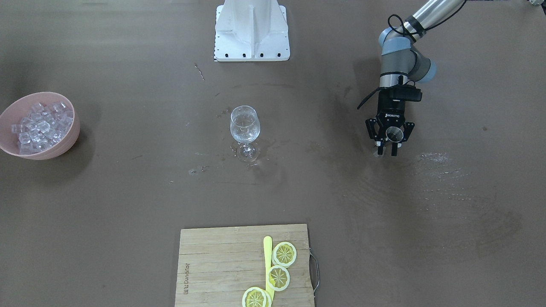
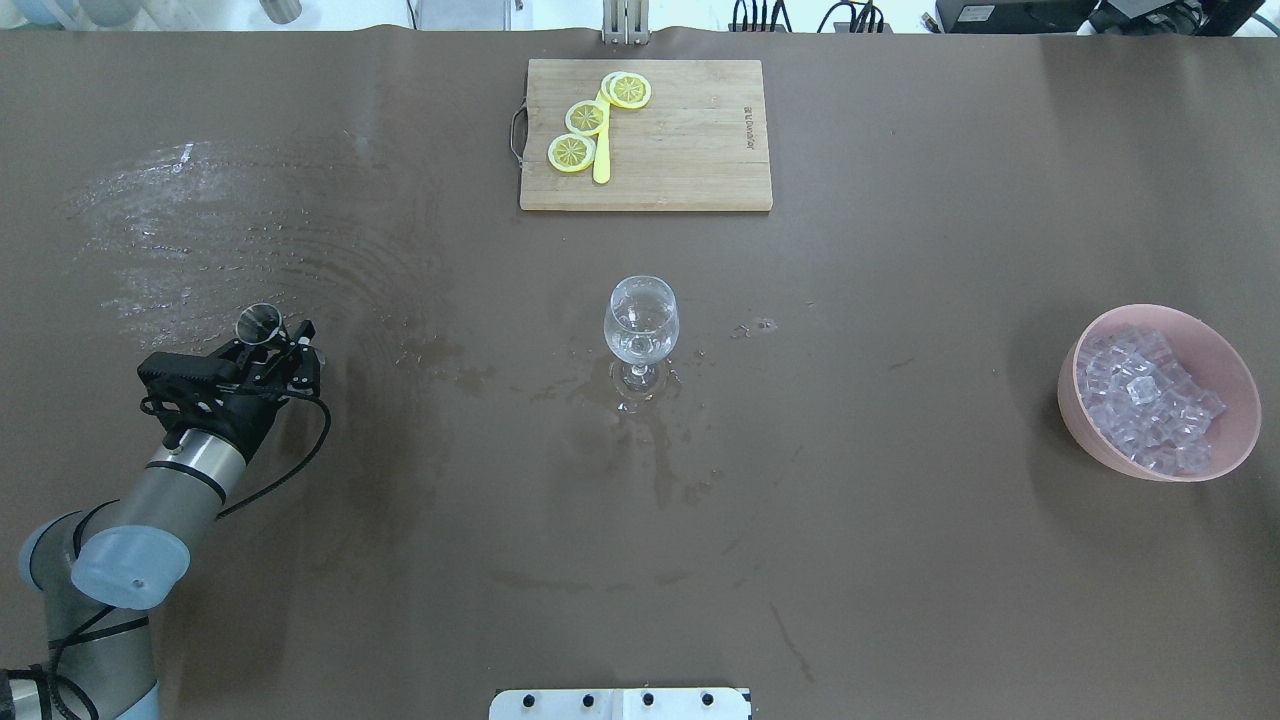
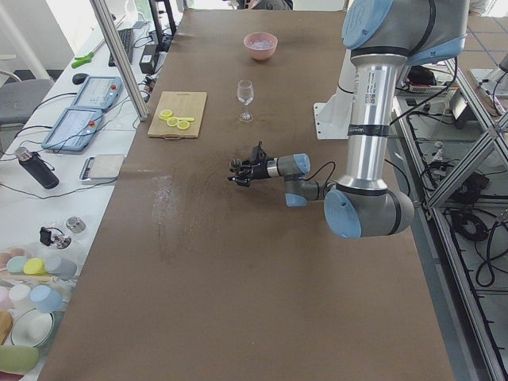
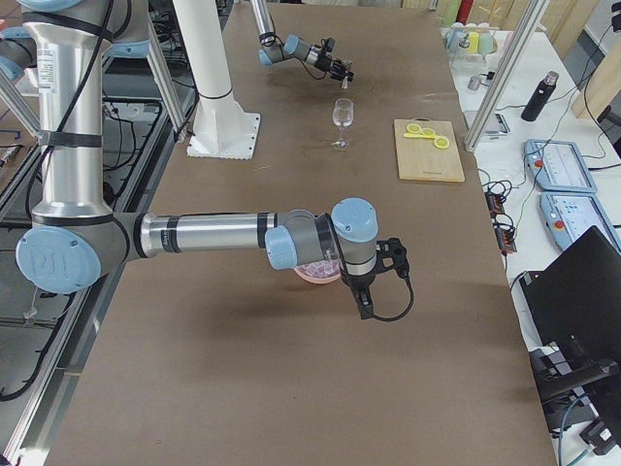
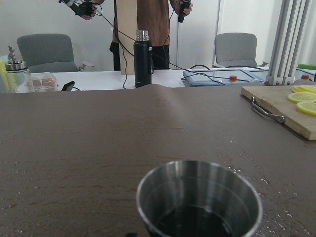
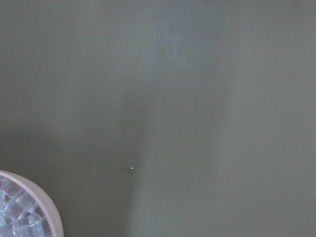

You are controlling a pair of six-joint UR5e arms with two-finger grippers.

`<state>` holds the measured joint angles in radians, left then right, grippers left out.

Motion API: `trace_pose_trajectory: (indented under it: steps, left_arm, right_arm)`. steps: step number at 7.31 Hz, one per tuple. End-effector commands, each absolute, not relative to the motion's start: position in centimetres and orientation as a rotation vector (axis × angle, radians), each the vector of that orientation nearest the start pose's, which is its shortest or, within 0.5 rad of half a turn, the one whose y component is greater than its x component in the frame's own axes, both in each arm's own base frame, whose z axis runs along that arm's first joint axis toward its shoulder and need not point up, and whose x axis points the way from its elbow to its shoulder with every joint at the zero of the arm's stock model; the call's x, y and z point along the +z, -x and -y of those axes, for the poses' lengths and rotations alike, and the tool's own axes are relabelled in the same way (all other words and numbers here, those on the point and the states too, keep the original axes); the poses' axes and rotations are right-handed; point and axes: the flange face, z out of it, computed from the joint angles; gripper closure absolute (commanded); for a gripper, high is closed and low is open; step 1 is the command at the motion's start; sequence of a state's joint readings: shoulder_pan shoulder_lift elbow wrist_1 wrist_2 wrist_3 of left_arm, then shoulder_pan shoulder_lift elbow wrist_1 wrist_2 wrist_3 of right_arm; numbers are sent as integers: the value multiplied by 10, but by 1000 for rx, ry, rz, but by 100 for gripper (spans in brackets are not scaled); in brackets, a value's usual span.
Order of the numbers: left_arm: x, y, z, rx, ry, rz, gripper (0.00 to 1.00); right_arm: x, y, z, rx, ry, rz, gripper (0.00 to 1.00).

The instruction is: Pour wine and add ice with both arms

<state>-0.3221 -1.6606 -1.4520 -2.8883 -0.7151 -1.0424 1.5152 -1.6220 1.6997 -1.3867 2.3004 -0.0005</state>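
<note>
Seen from overhead, a matte brown counter fills the view, with the glass upright at its centre. A thin puddle spreads round the foot of the glass. Pale wet streaks arc across the surface at 10 o'clock.

The board lies at 12 o'clock, close to the far edge, with lemon slices at its left end. The white stand sits on the near edge at 6 o'clock. The pink bowl sits at 3 o'clock near the counter's end, and the ice is heaped inside it.

The left arm comes in from 8 o'clock. The left pincer is at 9 o'clock, well apart from the glass, and is closing round a steel cup with dark liquid in it.

The right arm shows clearly only in the right side view. There the right pincer points down by the bowl, and whether its fingers are apart or together cannot be told.

Bare brown surface lies between the glass and the bowl, between the glass and the cup, and from 4 to 7 o'clock.

Beyond the counter's far edge are a white side table with a black bottle, grey chairs and a standing person.
</note>
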Motion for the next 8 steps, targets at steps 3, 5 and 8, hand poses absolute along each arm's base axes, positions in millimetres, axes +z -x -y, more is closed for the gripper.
trace_pose_trajectory:
  steps: [3, 5, 8]
  left_arm:
    - [521, -426, 361, -384, -1156, -805, 77]
    - [514, -425, 362, -392, -1159, -820, 100]
    - [473, -426, 360, -308, -1200, -852, 100]
  right_arm:
    - [601, -40, 489, -133, -227, 735, 0]
    - [601, -40, 489, -133, -227, 735, 0]
    - [600, -40, 490, -132, -228, 733, 0]
